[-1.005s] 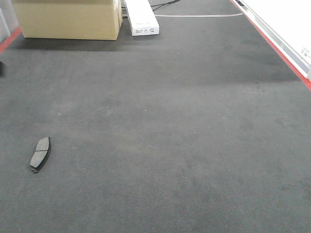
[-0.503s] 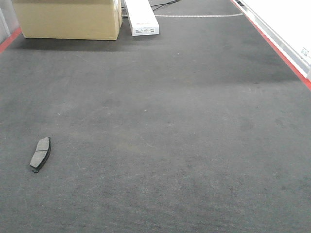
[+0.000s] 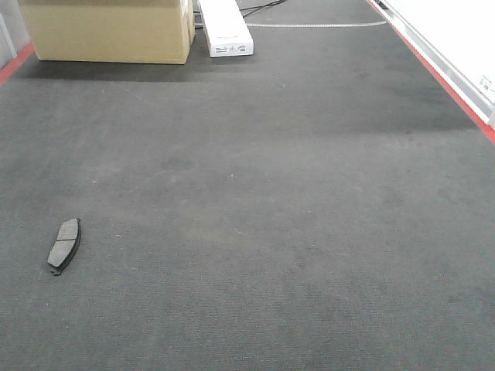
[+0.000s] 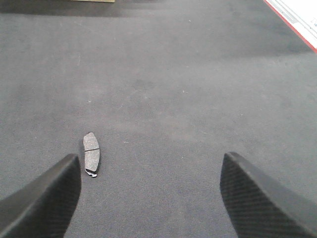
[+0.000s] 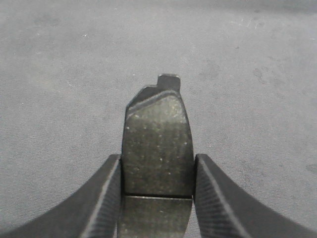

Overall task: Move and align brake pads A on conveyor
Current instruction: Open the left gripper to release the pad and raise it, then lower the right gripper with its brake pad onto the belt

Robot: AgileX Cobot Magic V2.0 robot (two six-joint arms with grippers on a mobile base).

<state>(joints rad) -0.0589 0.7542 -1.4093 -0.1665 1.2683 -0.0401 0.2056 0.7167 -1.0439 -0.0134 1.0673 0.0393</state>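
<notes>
Brake pad, loose: the grey-brown curved oblong loose brake pad (image 3: 64, 245) lies flat on the dark charcoal ribbed conveyor belt (image 3: 271, 193), friction face and centre groove up, with its black backing plate showing as a thin rim. It sits near the belt's left side at the near end, its long axis running roughly along the belt.
Brake pad, held: the dark grey speckled held brake pad (image 5: 157, 134) juts forward from the right gripper over the belt, a small square tab at its far end. It is held clear of the belt.
Right gripper: the black textured right gripper (image 5: 157, 163) is clenched on the held brake pad, one finger against each long side.
Left gripper: the black left gripper (image 4: 151, 158) has its fingers spread wide with only belt between them. The loose brake pad (image 4: 91, 153) lies just ahead of its left finger (image 4: 44, 198).
Writing: the white oblong box (image 3: 226, 31) carries small marks on its near end, too small to read. No writing can be made out on either pad.
Surroundings: a tan cardboard box (image 3: 108, 31) stands at the far left of the belt, with the white oblong box just to its right and a dark cable (image 3: 263, 8) behind.
Edges: a red edge stripe (image 3: 441, 77) runs along the right side, with a white surface (image 3: 456, 31) beyond it. A second red strip (image 3: 15, 66) shows at far left.
Open room: the belt runs unbroken from the loose brake pad across to the right stripe and up to the boxes.
</notes>
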